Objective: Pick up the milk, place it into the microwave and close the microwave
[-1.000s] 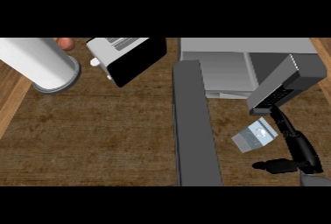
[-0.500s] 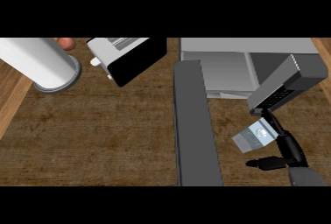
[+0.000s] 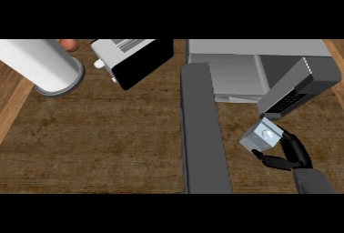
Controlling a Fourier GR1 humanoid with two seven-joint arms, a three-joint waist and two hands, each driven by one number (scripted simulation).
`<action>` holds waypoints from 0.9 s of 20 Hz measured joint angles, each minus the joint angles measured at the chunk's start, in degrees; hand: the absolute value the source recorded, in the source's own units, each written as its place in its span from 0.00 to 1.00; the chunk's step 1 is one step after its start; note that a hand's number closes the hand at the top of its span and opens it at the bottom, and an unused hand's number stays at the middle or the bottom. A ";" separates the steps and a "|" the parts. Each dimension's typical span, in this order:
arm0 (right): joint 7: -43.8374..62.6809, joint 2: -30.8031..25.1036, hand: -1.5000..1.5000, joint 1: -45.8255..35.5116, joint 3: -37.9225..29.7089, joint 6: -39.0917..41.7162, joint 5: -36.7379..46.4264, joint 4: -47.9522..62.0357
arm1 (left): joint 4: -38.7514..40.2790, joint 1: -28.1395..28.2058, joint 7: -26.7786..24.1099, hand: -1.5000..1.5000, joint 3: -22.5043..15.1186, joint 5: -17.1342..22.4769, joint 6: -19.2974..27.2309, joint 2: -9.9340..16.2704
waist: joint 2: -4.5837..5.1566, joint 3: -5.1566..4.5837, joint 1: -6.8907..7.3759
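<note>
Your right robot hand (image 3: 285, 157) pinching milk (image 3: 262, 136), lifted near open microwave (image 3: 235, 75); placing inside, closing door (image 3: 204, 132) left.

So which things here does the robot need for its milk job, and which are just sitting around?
For the job:
- milk carton, in the right hand
- microwave, inside showing
- microwave door, swung open

Just sitting around:
- white cylinder, far left
- toaster, near the top
</note>
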 measured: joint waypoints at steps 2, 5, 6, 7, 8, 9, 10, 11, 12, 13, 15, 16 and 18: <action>-0.06 0.02 1.00 -1.57 0.51 0.22 0.43 1.27 | 0.00 0.64 -0.12 0.00 0.03 0.53 -0.52 -0.36 | -0.02 0.01 0.14; -1.38 0.85 1.00 -3.09 0.82 -0.61 0.92 3.17 | 0.19 0.61 -0.36 0.00 0.42 1.05 -1.09 -0.31 | -0.04 -0.06 0.30; -1.70 0.94 1.00 -3.76 0.73 -0.80 0.90 3.62 | 0.20 0.46 -0.48 0.00 0.43 1.14 -1.17 -0.39 | -0.02 -0.05 0.34; -1.91 1.05 1.00 -4.30 0.64 -0.85 0.80 4.00 | 0.26 0.30 -0.27 0.00 0.64 1.51 -1.08 -0.08 | -0.02 -0.05 0.30; -2.05 1.27 1.00 -4.73 0.54 -0.76 0.59 4.27 | 0.22 -0.23 0.09 0.00 0.43 1.63 -0.49 0.05 | 0.02 -0.04 0.24; -2.24 1.63 1.00 -5.07 0.27 -0.93 0.31 4.64 | 0.20 -0.19 0.06 0.00 0.33 1.74 -0.69 0.02 | 0.02 -0.05 0.30; -2.51 2.21 1.00 -5.06 -0.21 -1.26 -0.20 4.86 | 0.24 -0.22 -0.10 0.00 0.67 1.83 -0.88 0.15 | -0.01 -0.07 0.28; -2.91 2.74 1.00 -5.06 -0.71 -1.85 -0.64 5.10 | 0.31 -0.43 0.07 0.00 0.84 1.97 -0.70 0.31 | -0.01 -0.09 0.23; -3.35 3.41 1.00 -4.99 -1.38 -2.67 -1.23 5.19 | 0.36 -0.46 0.02 0.00 1.01 2.22 -0.76 0.42 | -0.02 -0.10 0.24; -3.87 3.75 1.00 -4.74 -2.17 -3.28 -1.92 5.29 | 0.81 -0.76 -0.21 0.00 1.50 2.78 -1.12 0.89 | -0.01 -0.10 0.24; -4.57 5.14 1.00 -4.89 -3.50 -4.69 -3.12 5.34 | 0.52 -0.33 0.25 0.00 1.53 3.66 -0.91 1.03 | -0.02 -0.11 0.29; -4.88 5.63 1.00 -5.04 -3.93 -5.18 -3.44 5.58 | 0.72 -0.37 0.29 0.00 1.73 4.25 -1.10 1.29 | -0.02 -0.12 0.32; -5.30 6.57 1.00 -5.54 -4.58 -5.78 -4.00 5.88 | 0.65 -0.08 0.62 0.00 1.74 4.93 -1.18 1.31 | -0.03 -0.15 0.31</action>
